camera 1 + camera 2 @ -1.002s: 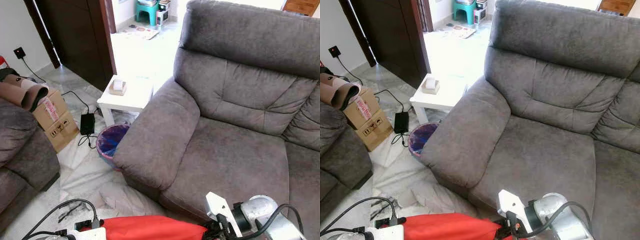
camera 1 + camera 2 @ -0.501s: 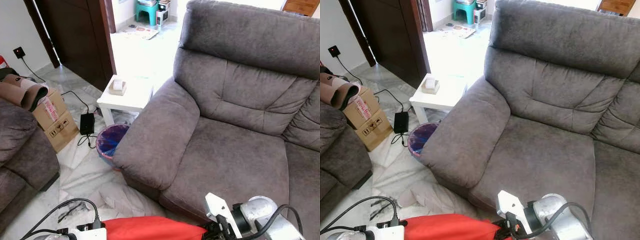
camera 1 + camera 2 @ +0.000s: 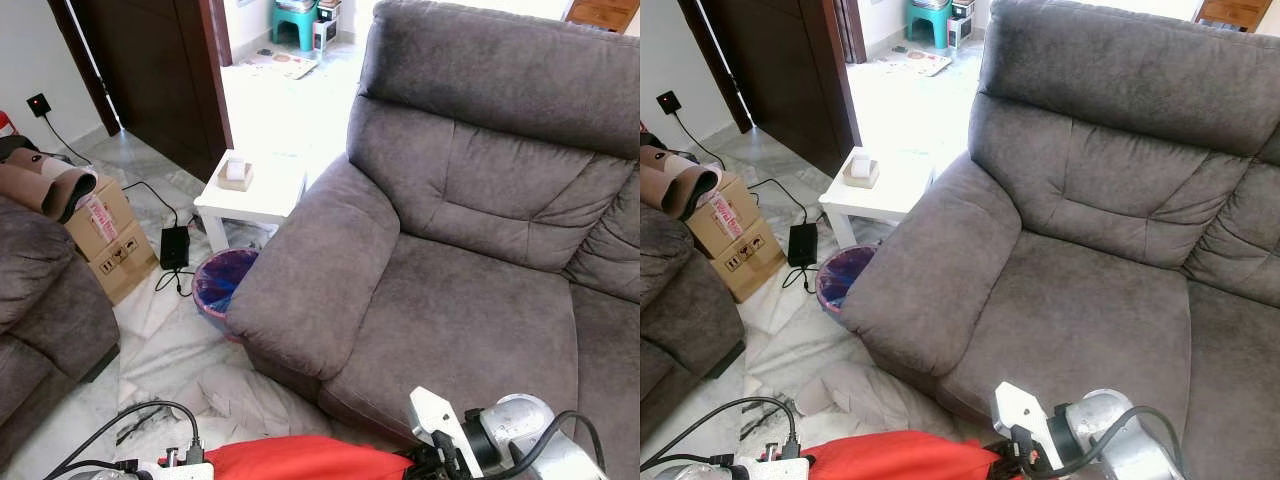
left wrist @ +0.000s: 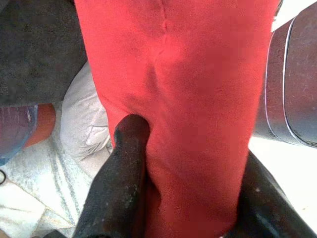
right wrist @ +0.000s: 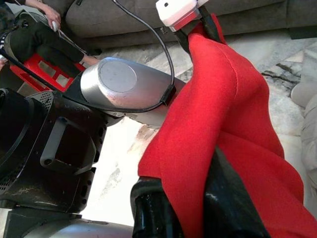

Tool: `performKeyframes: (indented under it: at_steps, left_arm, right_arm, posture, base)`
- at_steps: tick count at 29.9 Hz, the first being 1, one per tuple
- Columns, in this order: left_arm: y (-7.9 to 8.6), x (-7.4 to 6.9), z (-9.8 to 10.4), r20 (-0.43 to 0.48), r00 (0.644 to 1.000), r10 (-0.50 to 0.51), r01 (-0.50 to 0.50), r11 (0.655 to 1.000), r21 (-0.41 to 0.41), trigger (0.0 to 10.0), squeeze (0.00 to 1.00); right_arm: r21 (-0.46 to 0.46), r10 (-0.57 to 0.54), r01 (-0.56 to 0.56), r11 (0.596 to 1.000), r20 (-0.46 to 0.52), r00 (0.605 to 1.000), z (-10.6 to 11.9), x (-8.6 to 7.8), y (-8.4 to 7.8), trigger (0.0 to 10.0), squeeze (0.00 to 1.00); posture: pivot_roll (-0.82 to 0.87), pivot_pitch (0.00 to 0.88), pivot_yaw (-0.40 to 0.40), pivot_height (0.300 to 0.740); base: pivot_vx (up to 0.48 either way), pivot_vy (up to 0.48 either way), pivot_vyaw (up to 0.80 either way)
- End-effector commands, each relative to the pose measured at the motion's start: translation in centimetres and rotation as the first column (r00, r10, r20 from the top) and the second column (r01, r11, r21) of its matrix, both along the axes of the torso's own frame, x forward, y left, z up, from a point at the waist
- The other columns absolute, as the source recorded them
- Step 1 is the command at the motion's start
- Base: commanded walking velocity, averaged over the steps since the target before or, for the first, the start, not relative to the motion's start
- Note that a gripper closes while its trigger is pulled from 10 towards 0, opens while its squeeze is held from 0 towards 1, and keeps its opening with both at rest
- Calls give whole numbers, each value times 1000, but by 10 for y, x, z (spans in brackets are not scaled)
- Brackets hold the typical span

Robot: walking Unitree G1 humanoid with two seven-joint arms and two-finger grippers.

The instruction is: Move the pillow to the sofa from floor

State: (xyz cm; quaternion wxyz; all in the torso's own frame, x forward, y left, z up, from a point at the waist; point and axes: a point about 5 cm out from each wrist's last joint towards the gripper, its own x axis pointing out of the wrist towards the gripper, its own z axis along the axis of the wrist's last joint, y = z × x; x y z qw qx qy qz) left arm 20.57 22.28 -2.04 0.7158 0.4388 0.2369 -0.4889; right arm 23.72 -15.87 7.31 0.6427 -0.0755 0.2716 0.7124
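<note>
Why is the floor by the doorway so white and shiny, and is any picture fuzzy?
Left eye view: daylight through the doorway washes out the floor to white. Right eye view: the same glare, sofa sharp. Left wrist view: the red pillow is very close and soft. Right wrist view: bright floor patch, washed out.

The sofa [image 3: 470, 230] takes the right and centre of the frame. Left of its armrest stands a small desk [image 3: 250, 195] with a bin [image 3: 222, 280] before it; a box [image 3: 110, 245] lies far left. The pillow [image 3: 305, 458] sits at bottom centre.
</note>
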Motion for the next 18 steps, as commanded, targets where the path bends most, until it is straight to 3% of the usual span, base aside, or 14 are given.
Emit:
performKeyframes:
  at_steps: [1,11,18]
  left_arm:
    - [5,-7,-5,-36,999,6,-5,1000,12,0,0]
    - [3,-4,-3,-35,999,-2,3,1000,10,0,0]
    - [-2,2,0,33,999,18,-17,1000,-11,0,0]
  right_arm:
    - [82,16,-19,996,29,999,10,1,7,10000,0]
    - [86,14,-16,996,22,1000,8,0,9,10000,0]
    - [84,-6,3,996,30,1000,6,1,10,10000,0]
  posture:
    - [112,153,-26,740]
    - [113,154,-25,740]
    - [115,153,-21,740]
  base:
    - [0,0,0]
    - [0,0,0]
    - [0,0,0]
